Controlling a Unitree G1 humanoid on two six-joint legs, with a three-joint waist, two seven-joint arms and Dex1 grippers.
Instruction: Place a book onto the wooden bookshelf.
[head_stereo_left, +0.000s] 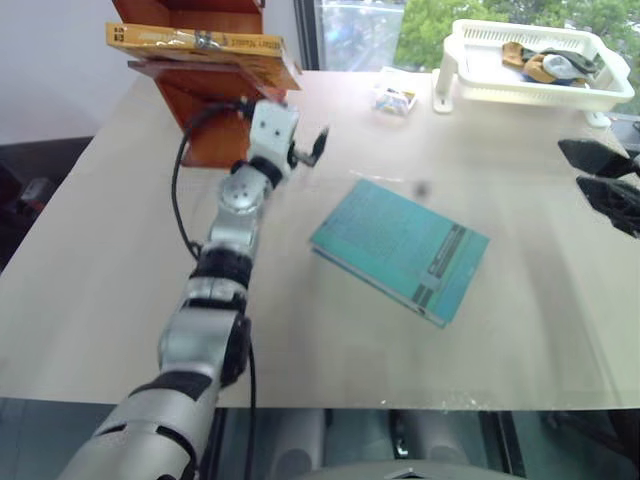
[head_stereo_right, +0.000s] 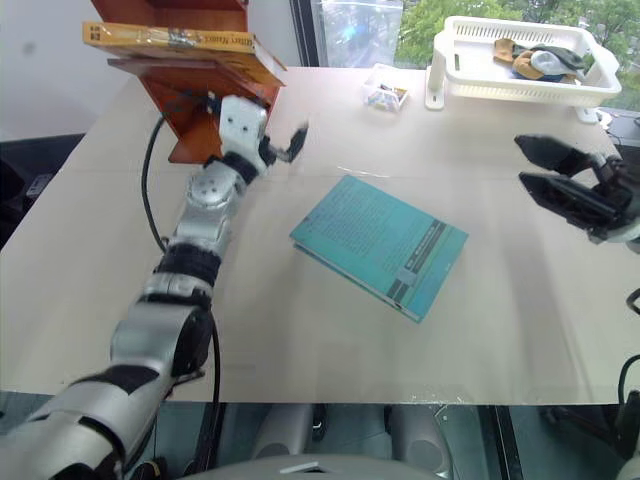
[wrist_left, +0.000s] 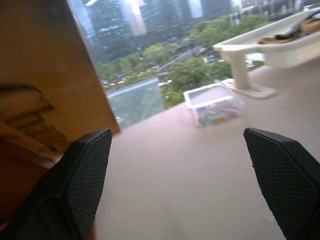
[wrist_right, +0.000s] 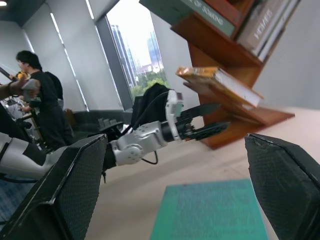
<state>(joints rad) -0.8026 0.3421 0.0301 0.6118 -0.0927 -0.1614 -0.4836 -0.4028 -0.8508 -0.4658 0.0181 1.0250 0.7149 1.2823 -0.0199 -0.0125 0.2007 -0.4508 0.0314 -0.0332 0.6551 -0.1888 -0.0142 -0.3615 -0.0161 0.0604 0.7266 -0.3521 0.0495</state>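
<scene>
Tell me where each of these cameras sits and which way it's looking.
Head stereo pair: looks down over the pale table, flat teal book and left arm.
Left wrist: between its open tool's fingers, toward a small clear plastic box and windows.
Right wrist: past its fingers, at the left tool beside the reddish wooden bookshelf.
Shared: the yellow-orange hardback book on the shelf.

Bright, even daylight from the windows behind the tabletop. Soft glare across its pale surface, shadows faint. Motion blur and soft focus in the left wrist view; sky blown out white in the right wrist view.
</scene>
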